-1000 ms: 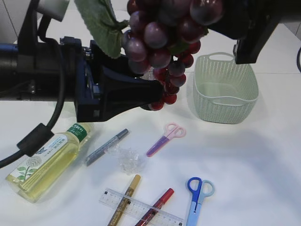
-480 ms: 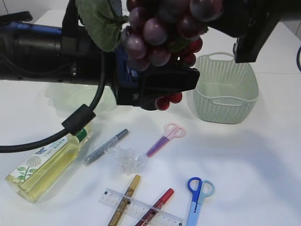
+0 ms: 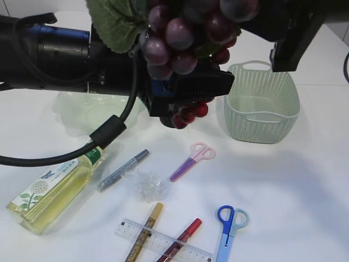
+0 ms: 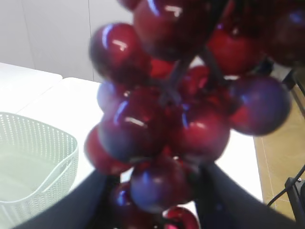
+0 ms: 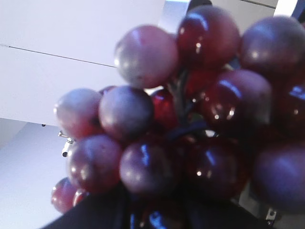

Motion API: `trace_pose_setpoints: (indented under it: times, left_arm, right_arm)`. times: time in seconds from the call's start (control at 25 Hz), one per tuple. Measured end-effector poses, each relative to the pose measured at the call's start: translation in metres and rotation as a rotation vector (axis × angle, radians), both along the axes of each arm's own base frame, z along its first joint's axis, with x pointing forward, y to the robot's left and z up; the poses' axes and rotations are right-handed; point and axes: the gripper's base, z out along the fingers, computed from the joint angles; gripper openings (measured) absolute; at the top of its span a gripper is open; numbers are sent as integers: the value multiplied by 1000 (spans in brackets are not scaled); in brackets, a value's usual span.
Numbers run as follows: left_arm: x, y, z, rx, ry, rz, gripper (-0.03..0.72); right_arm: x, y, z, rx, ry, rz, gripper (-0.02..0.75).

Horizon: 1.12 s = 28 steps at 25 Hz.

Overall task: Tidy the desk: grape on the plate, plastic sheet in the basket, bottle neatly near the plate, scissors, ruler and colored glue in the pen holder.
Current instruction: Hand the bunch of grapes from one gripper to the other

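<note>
The grape bunch (image 3: 185, 43) hangs high above the bench (image 3: 283, 185), close to the exterior camera, with a green leaf (image 3: 114, 24) at its upper left. The right arm enters from the top right corner, and its end effector (image 3: 248, 16) sits at the top of the bunch, clamped on the grape bunch; in the right wrist view the berries fill the frame directly above its dark fingers (image 5: 105, 210). The left arm stretches almost level across the scene from the left edge, a black cable looping beneath it, and its end effector (image 3: 188, 101) reaches the lower part of the bunch from the side. In the left wrist view its two dark fingers (image 4: 86, 200) stand on either side of the lowest berries, apart, and whether they press on the fruit I cannot tell. Behind the left arm, on the bench, lies the pale green plate (image 3: 76, 112). The green basket (image 3: 263, 103) stands to the right, under the right arm. A bottle (image 3: 52, 188) of yellowish liquid lies on its side at the left, beside a silver glue pen (image 3: 123, 170). The crumpled plastic sheet (image 3: 150, 185) rests near the middle, with the pink scissors (image 3: 192, 160) just to its right. Nearer the front edge the clear ruler (image 3: 163, 246) lies across a gold glue pen (image 3: 144, 232) and a red glue pen (image 3: 182, 237), and the blue scissors (image 3: 229, 226) lie to their right.
</note>
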Motion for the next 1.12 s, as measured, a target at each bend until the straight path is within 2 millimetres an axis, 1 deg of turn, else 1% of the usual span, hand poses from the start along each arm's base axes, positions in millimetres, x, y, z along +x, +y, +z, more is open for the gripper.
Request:
trace_pose_setpoints:
  times: [0.12, 0.2, 0.36, 0.6, 0.88, 1.12]
  left_arm:
    - [0, 0, 0, 0, 2, 0, 225]
    - [0, 0, 0, 0, 2, 0, 193]
    - [0, 0, 0, -4, 21, 5, 171]
    - [0, 0, 0, -12, 64, 14, 113]
    - [1, 0, 0, -10, 67, 22, 104]
    - [1, 0, 0, -9, 67, 23, 95]
  right_arm:
    - [0, 0, 0, 0, 0, -2, 180]
    - [0, 0, 0, 0, -2, -2, 180]
    - [0, 0, -2, -18, -8, 1, 180]
    - [0, 0, -4, -42, -17, 5, 180]
    - [0, 0, -4, -50, -21, 7, 181]
    - [0, 0, -4, -50, -21, 7, 198]
